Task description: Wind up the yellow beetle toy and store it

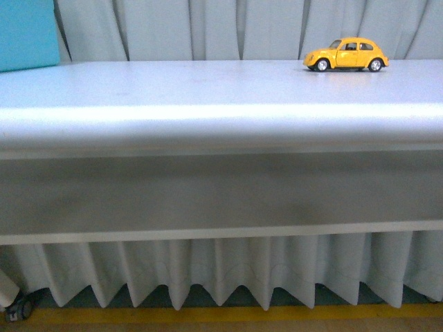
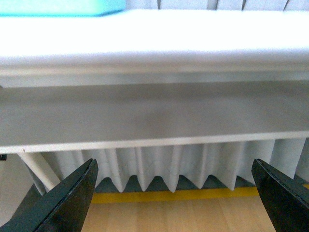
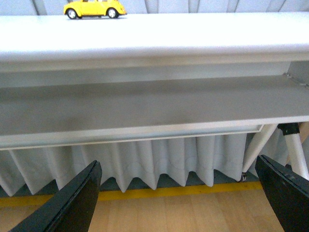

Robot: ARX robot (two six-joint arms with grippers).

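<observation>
Left wrist view | left gripper wide apart, empty, below tabletop | right gripper same

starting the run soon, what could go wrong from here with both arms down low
1. The left end effector and right end effector hang open and appear lower than the tabletop. Lifting straight up could hit the table's front edge.
2. The yellow beetle toy stands on its wheels. A nudge during the grasp could roll it away, perhaps off the table.
</observation>
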